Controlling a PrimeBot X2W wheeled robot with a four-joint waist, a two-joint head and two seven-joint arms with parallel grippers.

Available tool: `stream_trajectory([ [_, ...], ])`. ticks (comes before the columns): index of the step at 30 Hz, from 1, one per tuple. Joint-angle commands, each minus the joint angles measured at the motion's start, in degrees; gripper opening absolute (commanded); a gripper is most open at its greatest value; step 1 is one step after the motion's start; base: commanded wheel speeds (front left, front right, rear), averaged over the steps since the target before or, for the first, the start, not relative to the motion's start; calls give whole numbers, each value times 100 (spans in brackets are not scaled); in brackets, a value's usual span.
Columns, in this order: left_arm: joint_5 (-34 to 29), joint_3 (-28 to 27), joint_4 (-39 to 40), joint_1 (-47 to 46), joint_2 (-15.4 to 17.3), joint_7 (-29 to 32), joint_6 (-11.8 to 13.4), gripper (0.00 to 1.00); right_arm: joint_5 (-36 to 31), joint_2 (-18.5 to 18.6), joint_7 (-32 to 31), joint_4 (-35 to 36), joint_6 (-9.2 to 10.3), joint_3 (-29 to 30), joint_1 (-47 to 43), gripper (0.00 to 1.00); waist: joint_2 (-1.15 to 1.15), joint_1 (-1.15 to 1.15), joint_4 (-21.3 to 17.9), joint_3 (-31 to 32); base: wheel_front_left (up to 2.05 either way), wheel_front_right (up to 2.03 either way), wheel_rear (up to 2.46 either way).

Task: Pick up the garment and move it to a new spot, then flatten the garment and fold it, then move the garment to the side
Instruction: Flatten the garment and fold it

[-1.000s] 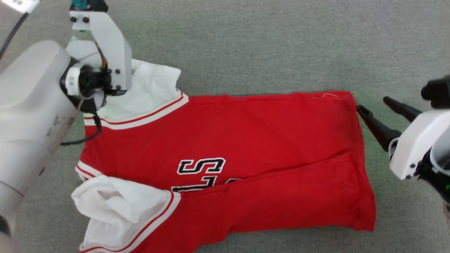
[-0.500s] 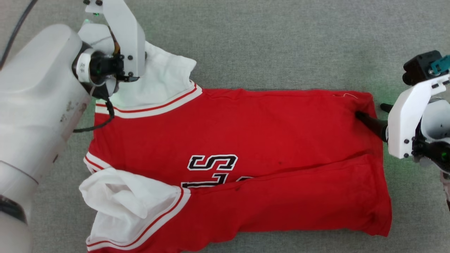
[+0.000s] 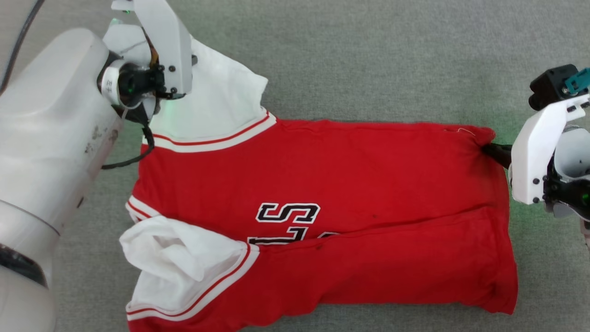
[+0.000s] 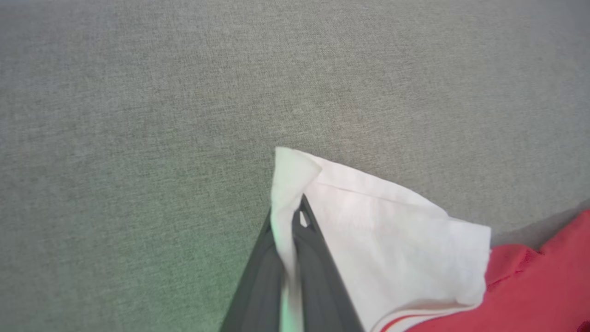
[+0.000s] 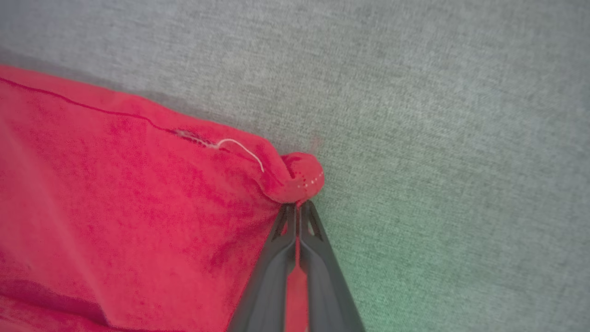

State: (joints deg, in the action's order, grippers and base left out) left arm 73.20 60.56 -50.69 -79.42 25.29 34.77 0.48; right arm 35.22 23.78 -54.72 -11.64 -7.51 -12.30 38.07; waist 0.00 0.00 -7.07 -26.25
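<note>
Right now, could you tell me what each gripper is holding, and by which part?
Both hold the garment: the left gripper pinches its white sleeve, the right gripper a red corner.

A flat grey woven-textured surface [image 3: 368, 55] stretches out on all sides. Directly on it lies a large red jersey shirt [image 3: 345, 184] with rumpled white short sleeves, striped trim and dark lettering, one long edge folded over.

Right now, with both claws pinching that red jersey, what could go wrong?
The right gripper pinches the jersey only at the tip of its red corner; it might slip out when pulled. The left gripper holds a thin fold of the white sleeve, so lifting may bunch the cloth unevenly.
</note>
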Motion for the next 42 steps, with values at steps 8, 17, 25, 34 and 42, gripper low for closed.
stream_trajectory([
  [8,64,-38,6,148,-30,-220,-329,0,154,327,245,315,5,-92,-430,0,0,0,296,485,0,0,0],
  [17,83,13,664,676,326,-407,-497,0,339,765,176,988,5,18,-1217,0,0,0,619,1043,0,0,0],
  [25,216,70,2224,1585,1089,-380,64,0,376,892,-118,1637,5,467,-2246,0,0,0,906,1452,0,0,0],
  [34,539,190,4380,2812,1973,-285,1198,0,325,629,-526,2104,5,926,-3276,0,0,0,1105,1688,0,0,0],
  [42,726,375,5056,3455,2125,-302,1573,3,140,398,-544,2086,5,1006,-3505,0,0,0,1093,1786,0,0,0],
])
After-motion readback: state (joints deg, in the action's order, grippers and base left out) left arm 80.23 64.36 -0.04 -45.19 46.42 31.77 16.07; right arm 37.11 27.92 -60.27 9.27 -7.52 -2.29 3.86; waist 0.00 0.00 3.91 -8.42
